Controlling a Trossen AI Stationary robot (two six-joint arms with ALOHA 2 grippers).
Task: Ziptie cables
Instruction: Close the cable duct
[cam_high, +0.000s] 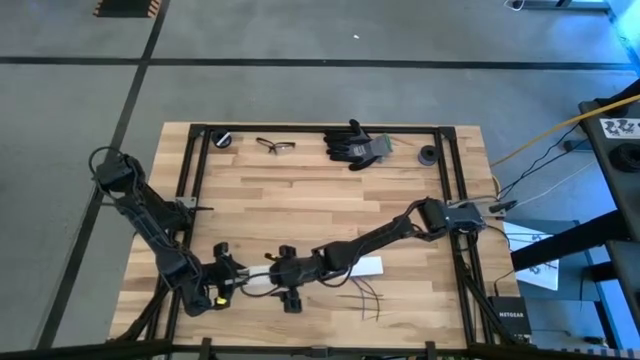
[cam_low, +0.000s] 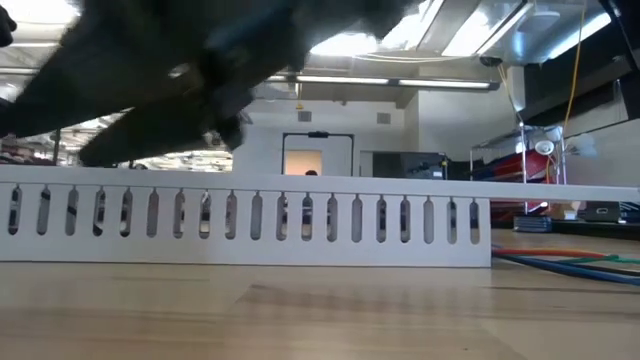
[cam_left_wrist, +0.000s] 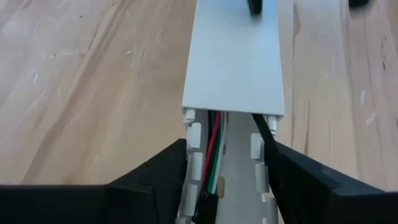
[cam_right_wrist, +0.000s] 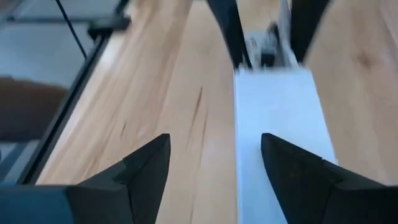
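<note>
A white slotted cable duct (cam_high: 320, 272) lies flat on the wooden table near its front edge; the low view shows its slotted wall (cam_low: 250, 225). Its lid (cam_left_wrist: 236, 56) covers all but the left end, where red, green and black wires (cam_left_wrist: 214, 140) show inside. The loose cables (cam_high: 365, 297) splay on the table beside it, untouched. My left gripper (cam_left_wrist: 230, 174) is shut on the duct's uncovered end. My right gripper (cam_right_wrist: 214, 168) hangs open above the lid (cam_right_wrist: 280, 118), touching nothing. My left gripper has the duct's open left end between its two fingers, one finger (cam_left_wrist: 165, 171) against each slotted side wall (cam_left_wrist: 189, 134). The fingers slant down from the table's left and lie along the duct. The duct stays flat on the table.
At the far edge lie safety glasses (cam_high: 275, 146), black gloves (cam_high: 358, 145) and a black roll (cam_high: 429, 155). Black frame rails (cam_high: 195, 180) run along the table's left, right and far sides. Bare wood lies between the duct and the far edge.
</note>
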